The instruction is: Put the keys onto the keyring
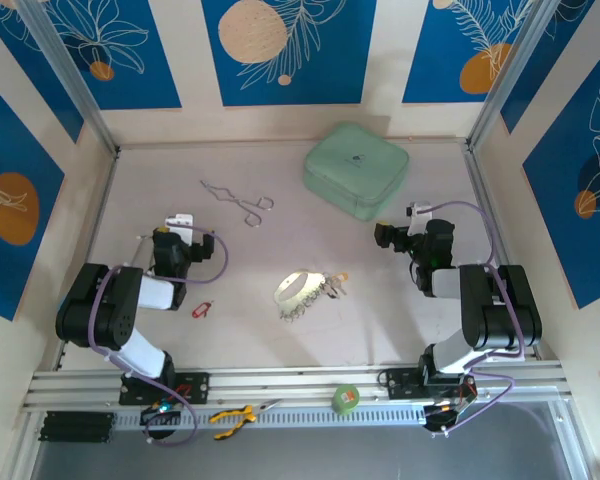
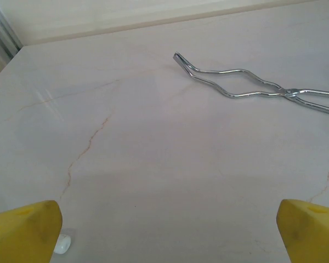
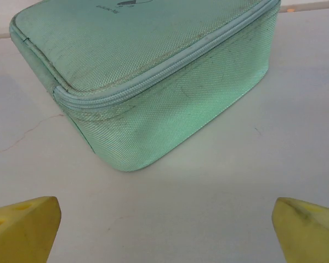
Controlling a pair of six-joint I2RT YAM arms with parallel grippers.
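From above, you see the keyring mid-surface between the arms, with a red-tagged key toward the left arm. Left wrist: your left jaws gape empty, forceps ahead. Right wrist: your right jaws gape empty before a green case.

A robotics lab test cell is shown. A pale marble-patterned desk is closed in by cream walls, on which blue panels printed with white leaves and orange discs are hung. Silver aluminium corner posts are set at the back. A black-and-white left robot arm and a matching right robot arm are bolted to silver slotted aluminium rails at the near edge. Lilac cables are looped along the arms. Yellow-handled pliers and a green roll of tape are left lying on the rails.
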